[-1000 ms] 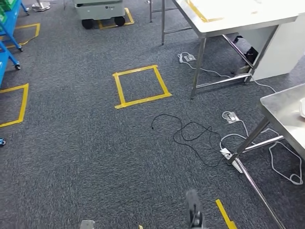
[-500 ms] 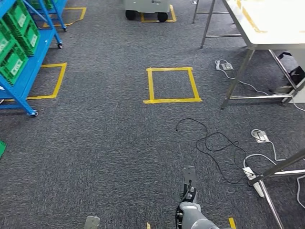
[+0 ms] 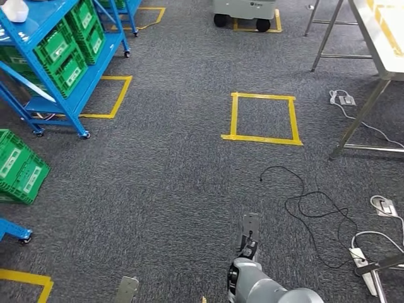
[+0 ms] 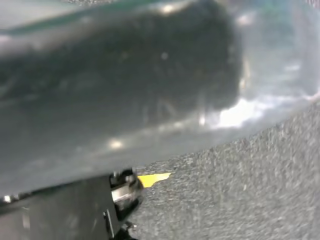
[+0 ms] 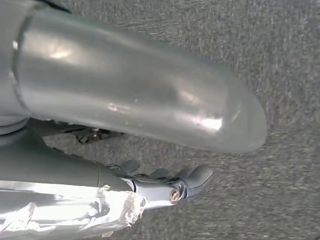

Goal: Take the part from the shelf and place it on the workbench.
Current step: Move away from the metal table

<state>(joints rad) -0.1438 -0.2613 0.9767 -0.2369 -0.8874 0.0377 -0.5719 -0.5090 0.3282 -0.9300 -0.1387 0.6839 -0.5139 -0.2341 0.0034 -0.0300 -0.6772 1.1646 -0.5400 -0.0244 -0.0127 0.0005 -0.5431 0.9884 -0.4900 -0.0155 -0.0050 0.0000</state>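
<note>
A white part [image 3: 13, 9] is seen on the top level of a blue metal shelf [image 3: 47, 16], at the far left of the head view. It looks smooth and rounded and is cut off by the picture's edge, so its long axis and the way it points cannot be told. Green plastic crates [image 3: 67, 53] with white labels are stored on the level beneath it. The floor is covered with speckled grey carpet [image 3: 166, 177], marked with a square of yellow tape [image 3: 262, 139]. A white-topped workbench [image 3: 393, 66] on steel legs is seen far right, well apart from the shelf. The right hand [image 5: 170, 187] is shown over carpet, its dark fingers stretched out and nothing grasped. The left wrist view is blurred, and the left hand's state cannot be told.
</note>
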